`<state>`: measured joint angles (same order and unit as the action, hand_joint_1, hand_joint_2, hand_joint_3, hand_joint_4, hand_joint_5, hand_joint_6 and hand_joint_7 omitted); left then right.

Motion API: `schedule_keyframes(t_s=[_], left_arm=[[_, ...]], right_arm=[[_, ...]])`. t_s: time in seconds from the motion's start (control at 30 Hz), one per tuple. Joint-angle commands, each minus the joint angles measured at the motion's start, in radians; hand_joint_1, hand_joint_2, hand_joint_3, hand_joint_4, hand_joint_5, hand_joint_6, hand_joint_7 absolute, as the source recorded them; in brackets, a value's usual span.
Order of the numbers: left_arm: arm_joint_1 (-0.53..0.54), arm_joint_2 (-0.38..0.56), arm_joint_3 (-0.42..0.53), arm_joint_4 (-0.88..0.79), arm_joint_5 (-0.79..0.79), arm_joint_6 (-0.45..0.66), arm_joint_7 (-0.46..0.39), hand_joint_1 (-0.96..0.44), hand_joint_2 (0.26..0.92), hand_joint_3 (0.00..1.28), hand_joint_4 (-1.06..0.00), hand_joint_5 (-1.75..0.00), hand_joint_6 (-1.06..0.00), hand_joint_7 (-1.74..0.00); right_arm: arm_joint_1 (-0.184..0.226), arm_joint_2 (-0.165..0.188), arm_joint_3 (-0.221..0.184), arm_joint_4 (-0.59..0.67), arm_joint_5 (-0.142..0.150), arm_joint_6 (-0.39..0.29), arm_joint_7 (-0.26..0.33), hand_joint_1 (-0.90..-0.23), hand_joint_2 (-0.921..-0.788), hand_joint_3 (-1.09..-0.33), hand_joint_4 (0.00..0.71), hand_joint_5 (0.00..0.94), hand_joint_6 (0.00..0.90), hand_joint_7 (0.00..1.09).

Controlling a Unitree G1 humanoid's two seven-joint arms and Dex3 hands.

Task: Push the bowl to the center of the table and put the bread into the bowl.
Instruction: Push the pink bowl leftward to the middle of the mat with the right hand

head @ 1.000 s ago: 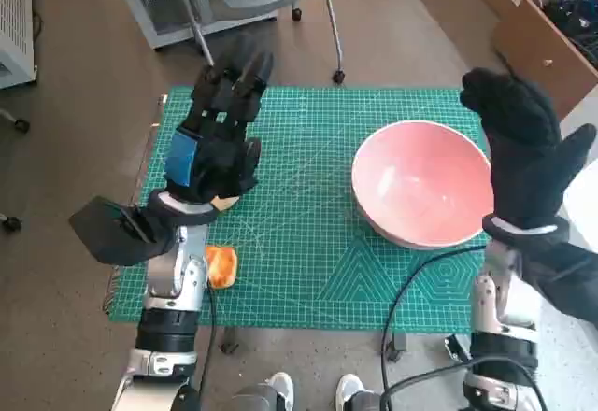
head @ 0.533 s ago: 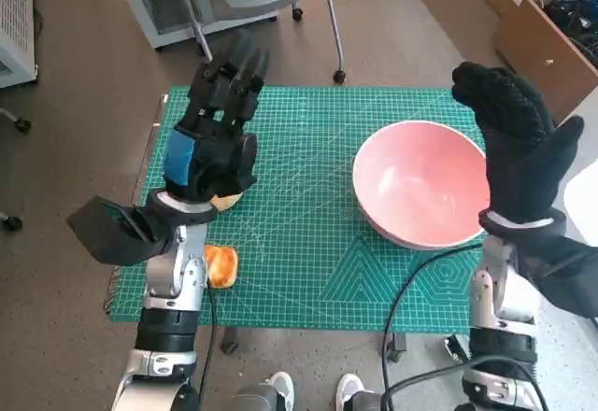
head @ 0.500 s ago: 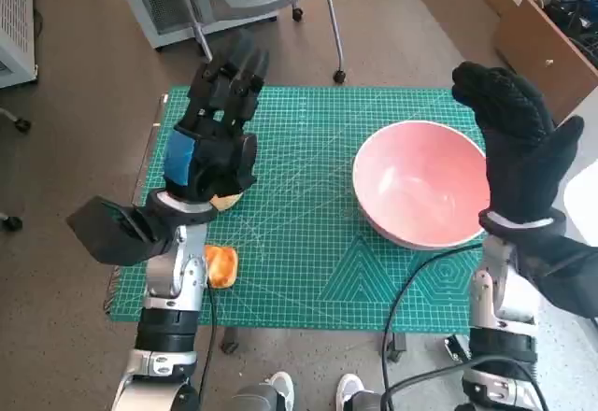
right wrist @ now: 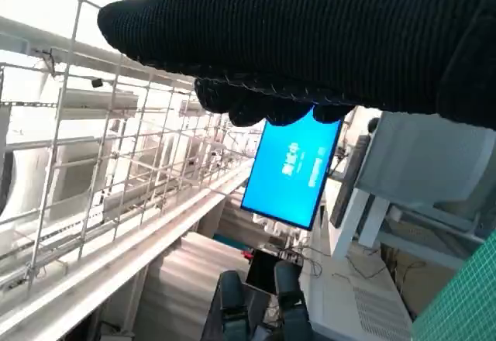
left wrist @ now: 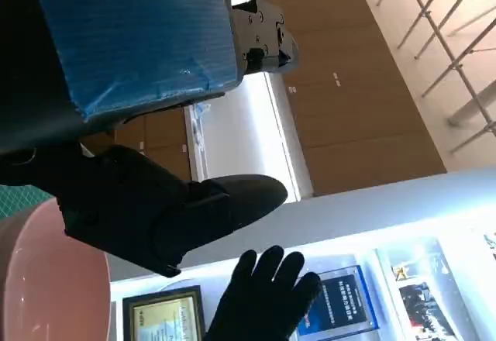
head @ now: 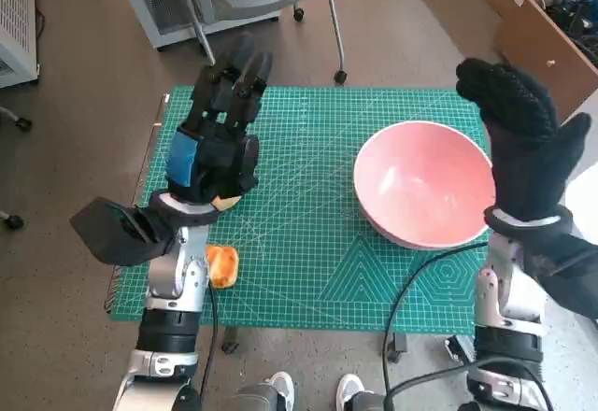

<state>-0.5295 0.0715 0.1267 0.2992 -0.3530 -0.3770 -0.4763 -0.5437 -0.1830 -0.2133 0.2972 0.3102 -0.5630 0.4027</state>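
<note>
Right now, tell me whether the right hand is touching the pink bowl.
No. In the head view the right hand, raised with fingers spread, overlaps the right-side rim of the pink bowl, but it is held well above the bowl.

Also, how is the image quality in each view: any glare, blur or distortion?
Head view: evenly lit and sharp, a soft sheen inside the pink bowl, wide-angle bending at the edges. Left wrist view: the left robot hand is close and dark against bright, washed-out lights. Right wrist view: the glove of the right robot hand is dark, with a glaring blue screen behind.
</note>
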Motion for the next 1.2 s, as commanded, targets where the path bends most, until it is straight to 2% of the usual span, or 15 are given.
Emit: schedule_keyframes(t_s=[0.03, 0.23, 0.5, 0.63, 0.8, 0.93, 1.2], left_arm=[[0.015, -0.004, -0.005, -0.006, 0.000, -0.003, -0.005, -0.54, 0.764, 0.73, 0.00, -0.09, 0.00, -0.43], [0.018, -0.008, -0.008, -0.008, 0.000, 0.000, -0.004, -0.54, 0.773, 0.71, 0.00, -0.10, 0.00, -0.44], [0.019, -0.016, -0.006, 0.009, -0.003, -0.010, -0.009, -0.54, 0.784, 0.68, 0.00, -0.12, 0.00, -0.45], [0.022, -0.018, -0.006, 0.005, -0.002, -0.009, -0.007, -0.53, 0.792, 0.66, 0.00, -0.13, 0.00, -0.46], [0.021, -0.020, -0.003, 0.015, 0.000, -0.015, -0.008, -0.53, 0.799, 0.65, 0.00, -0.14, 0.00, -0.46], [0.018, -0.021, -0.003, 0.023, 0.001, -0.015, -0.008, -0.53, 0.802, 0.64, 0.00, -0.15, 0.00, -0.46], [0.015, -0.022, 0.000, 0.032, -0.004, -0.007, -0.013, -0.54, 0.811, 0.63, 0.00, -0.15, 0.00, -0.46]], right_arm=[[0.031, -0.016, -0.007, -0.004, 0.000, 0.018, -0.005, -0.538, -0.921, -0.640, 0.288, 0.000, 0.102, 0.51], [0.036, -0.029, -0.027, 0.009, 0.008, 0.014, -0.007, -0.546, -0.921, -0.635, 0.290, 0.001, 0.099, 0.52], [0.013, -0.067, -0.089, 0.145, 0.029, -0.040, 0.011, -0.548, -0.921, -0.613, 0.292, 0.002, 0.105, 0.51], [-0.016, -0.090, -0.120, 0.260, 0.039, -0.077, 0.018, -0.548, -0.921, -0.601, 0.292, 0.001, 0.124, 0.48], [-0.065, -0.116, -0.153, 0.445, 0.035, -0.114, 0.008, -0.539, -0.921, -0.594, 0.286, 0.000, 0.137, 0.46], [-0.102, -0.131, -0.170, 0.569, 0.030, -0.115, -0.012, -0.533, -0.921, -0.593, 0.280, 0.000, 0.143, 0.45], [-0.161, -0.134, -0.185, 0.749, 0.020, -0.086, -0.056, -0.478, -0.921, -0.597, 0.264, 0.000, 0.150, 0.43]])
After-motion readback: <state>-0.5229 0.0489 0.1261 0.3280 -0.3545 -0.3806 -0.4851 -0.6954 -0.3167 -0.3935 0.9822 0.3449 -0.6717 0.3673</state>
